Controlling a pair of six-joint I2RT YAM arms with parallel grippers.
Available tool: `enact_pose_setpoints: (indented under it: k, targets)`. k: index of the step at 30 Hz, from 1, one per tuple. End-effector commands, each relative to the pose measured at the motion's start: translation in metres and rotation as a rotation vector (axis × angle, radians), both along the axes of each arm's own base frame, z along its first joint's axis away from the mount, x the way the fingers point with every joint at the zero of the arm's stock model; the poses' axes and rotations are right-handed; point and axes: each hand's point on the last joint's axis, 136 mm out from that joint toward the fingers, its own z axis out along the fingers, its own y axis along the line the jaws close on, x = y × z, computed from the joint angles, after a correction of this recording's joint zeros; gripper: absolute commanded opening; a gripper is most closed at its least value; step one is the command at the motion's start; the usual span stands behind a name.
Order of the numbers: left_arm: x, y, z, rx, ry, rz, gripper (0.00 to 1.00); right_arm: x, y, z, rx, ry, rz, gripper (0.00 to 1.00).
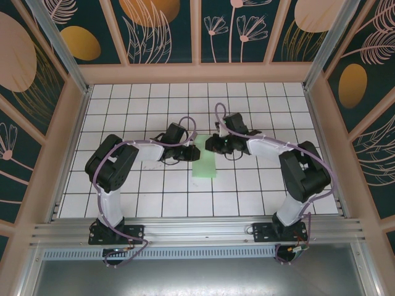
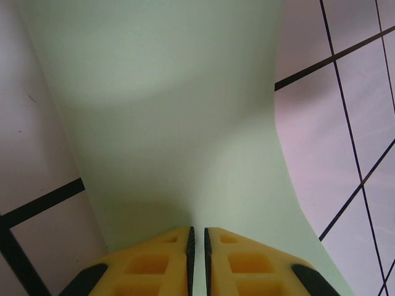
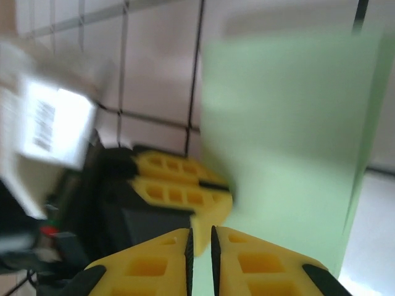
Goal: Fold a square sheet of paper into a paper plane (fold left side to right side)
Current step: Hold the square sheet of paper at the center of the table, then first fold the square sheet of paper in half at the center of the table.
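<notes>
The square sheet of paper (image 1: 205,168) is pale mint green and shows as a narrow strip on the white grid table, between the two grippers. My left gripper (image 1: 192,152) is at its far left edge. In the left wrist view the paper (image 2: 173,111) rises in a curve from the left gripper (image 2: 197,229), whose jaws are pinched on its edge. My right gripper (image 1: 212,145) faces it from the right. In the blurred right wrist view its jaws (image 3: 199,229) stand a narrow slit apart over the paper (image 3: 284,135), close to the left gripper's yellow fingers (image 3: 179,185). They do not grip it yet.
The table (image 1: 154,197) is white tiles with black grid lines. Wooden-framed walls (image 1: 197,73) with dark floral panels close it in at the back and sides. An aluminium rail (image 1: 197,229) carrying the arm bases runs along the near edge.
</notes>
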Motion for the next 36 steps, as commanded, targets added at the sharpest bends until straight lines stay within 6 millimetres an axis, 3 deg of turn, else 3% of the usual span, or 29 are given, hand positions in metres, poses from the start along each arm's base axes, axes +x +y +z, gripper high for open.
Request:
enact_pose_setpoints:
  k: [1, 5, 20, 28, 36]
  targets:
    - [-0.009, 0.004, -0.017, 0.035, 0.032, 0.006, 0.15, -0.029, 0.004, -0.033, -0.024, 0.141, 0.02, 0.17]
    - [-0.008, 0.004, -0.015, 0.036, 0.028, 0.007, 0.15, -0.036, -0.003, -0.049, -0.077, 0.172, 0.011, 0.16]
    - [-0.008, 0.002, -0.009, 0.02, 0.024, 0.0, 0.17, -0.052, -0.03, -0.067, -0.201, 0.194, -0.014, 0.15]
    - [0.016, -0.007, 0.024, -0.024, -0.03, 0.02, 0.23, -0.054, -0.036, -0.075, -0.237, 0.2, -0.015, 0.14]
    - [0.032, -0.003, 0.006, 0.0, -0.019, 0.053, 0.19, -0.056, -0.037, -0.079, -0.244, 0.207, -0.012, 0.12]
